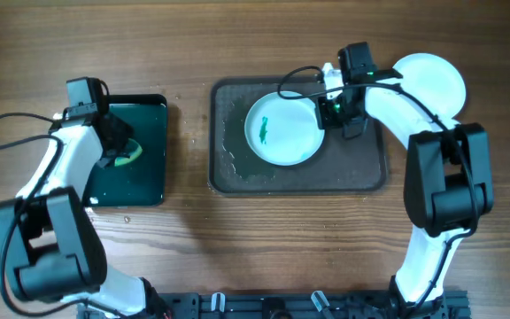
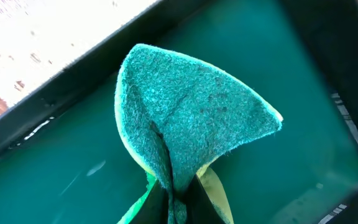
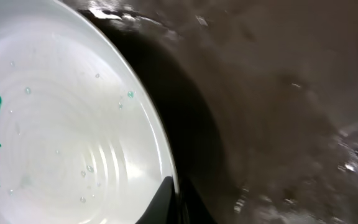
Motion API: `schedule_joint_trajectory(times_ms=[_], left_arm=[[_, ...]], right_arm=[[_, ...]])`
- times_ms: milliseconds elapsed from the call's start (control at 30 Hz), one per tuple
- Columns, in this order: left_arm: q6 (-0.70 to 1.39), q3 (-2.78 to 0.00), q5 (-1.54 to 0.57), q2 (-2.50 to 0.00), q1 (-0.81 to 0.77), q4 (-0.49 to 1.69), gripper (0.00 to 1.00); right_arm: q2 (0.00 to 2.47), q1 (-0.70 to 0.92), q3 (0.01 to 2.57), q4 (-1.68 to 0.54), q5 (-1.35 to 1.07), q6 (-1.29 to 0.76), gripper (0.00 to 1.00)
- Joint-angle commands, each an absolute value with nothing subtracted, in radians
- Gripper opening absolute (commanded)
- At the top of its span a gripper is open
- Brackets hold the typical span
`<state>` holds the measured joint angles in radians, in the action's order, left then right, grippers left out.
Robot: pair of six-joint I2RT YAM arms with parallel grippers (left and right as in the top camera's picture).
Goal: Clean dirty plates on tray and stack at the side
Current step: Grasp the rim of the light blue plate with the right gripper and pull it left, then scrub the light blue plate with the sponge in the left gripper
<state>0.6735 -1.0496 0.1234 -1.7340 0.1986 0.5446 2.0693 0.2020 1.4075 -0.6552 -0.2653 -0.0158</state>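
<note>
A white plate with a teal-green smear lies on the large dark tray. My right gripper is shut on this plate's right rim; in the right wrist view its fingers pinch the rim of the plate. Another white plate lies on the table right of the tray. My left gripper is shut on a green sponge over the small black tray with teal inside; the sponge is in the middle of the left wrist view. No pale blue plate is in view.
The large tray's surface is wet, with droplets along its left part. Cables run from both arms. The wooden table stretches in front of both trays.
</note>
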Motion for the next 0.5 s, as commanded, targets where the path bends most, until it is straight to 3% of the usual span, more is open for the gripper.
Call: schedule_joint_trajectory(times_ms=[0,267,467], left_arm=[[0.662,-1.047,0.14,-1.806,0.201,0.521,0.04],[0.647,-1.051,0.093,-1.825,0.201,0.506,0.04],[0.605,-1.061,0.087,-1.647,0.182,0.552,0.04]], right_arm=[[2.08,0.226,1.398,-0.644,-0.256,-0.002,0.04],[2.08,0.233,1.398,-0.625,-0.256,0.002,0.04],[2.08,0.235,1.399,-0.559,-0.258,0.05,0.04]])
